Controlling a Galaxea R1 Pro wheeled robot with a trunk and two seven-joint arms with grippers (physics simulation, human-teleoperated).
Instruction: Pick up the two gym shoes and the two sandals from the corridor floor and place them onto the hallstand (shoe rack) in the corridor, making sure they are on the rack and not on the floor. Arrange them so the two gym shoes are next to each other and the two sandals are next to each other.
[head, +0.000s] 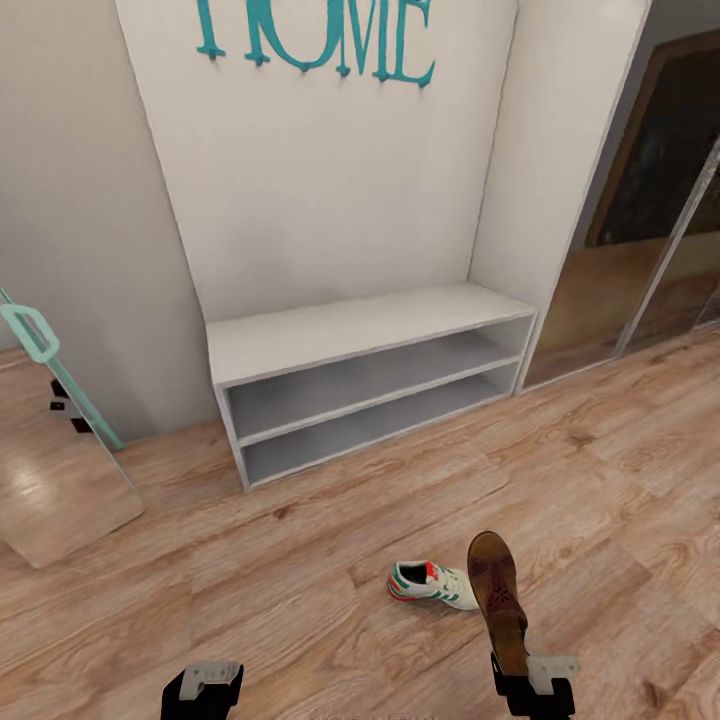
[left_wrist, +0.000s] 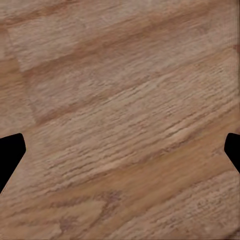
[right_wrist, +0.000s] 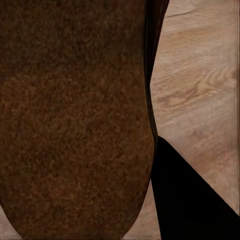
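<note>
One brown sandal (head: 497, 590) was pinched by the right gripper (head: 528, 678), lifted for carrying toward the empty hallstand (head: 340, 340); one gym shoe (head: 433, 585) lay beside it on the corridor floor (head: 300, 580). Left gripper (head: 203, 690) hung spread, holding nothing.

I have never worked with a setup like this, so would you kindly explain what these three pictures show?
They are simulator renders from a two-armed wheeled robot. The large picture comes from its head camera, looking down a corridor at a pale shoe rack, its top and shelves bare. On the wood floor lies one white sneaker. The other two pictures come from cameras at each wrist. The right tool grips a brown sandal, whose sole looms close in the right wrist view. The left tool is open over bare planks, holding nothing.
</note>
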